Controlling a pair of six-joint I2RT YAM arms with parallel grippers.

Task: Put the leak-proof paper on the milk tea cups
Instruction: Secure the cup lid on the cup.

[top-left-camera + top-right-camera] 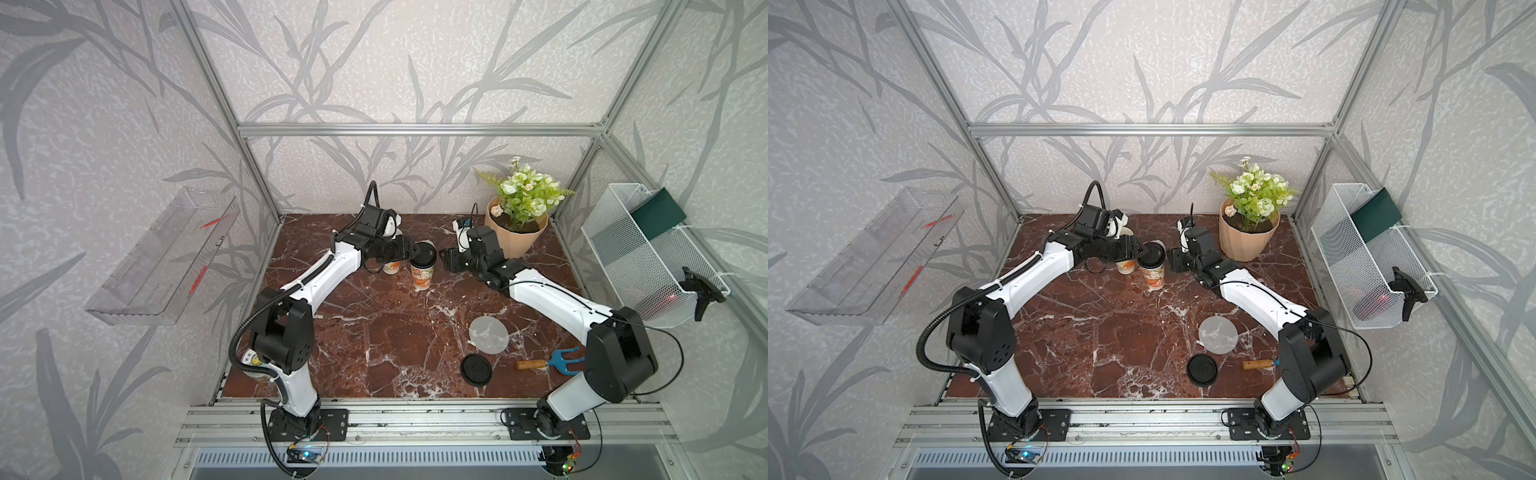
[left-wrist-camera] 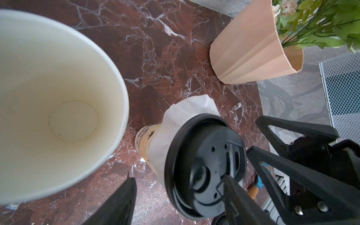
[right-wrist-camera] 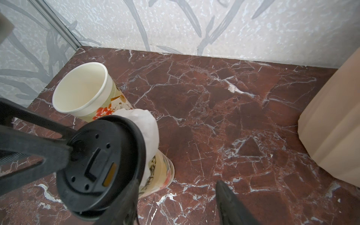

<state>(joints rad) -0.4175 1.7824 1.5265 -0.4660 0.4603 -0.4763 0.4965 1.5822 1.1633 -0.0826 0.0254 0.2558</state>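
Paper disc (image 1: 488,334): lying flat on marble (image 1: 374,332), near front.
Capped cup (image 1: 423,274): standing farther back, paper (image 2: 187,111) crumpling out under black lid (image 1: 424,252).
Left claw (image 1: 413,249): spreading wide, one finger (image 2: 243,198) touching that lid.
Right claw (image 1: 444,259): gaping beside cup, gripping nothing.
Open cup (image 3: 81,91): standing behind, uncovered.
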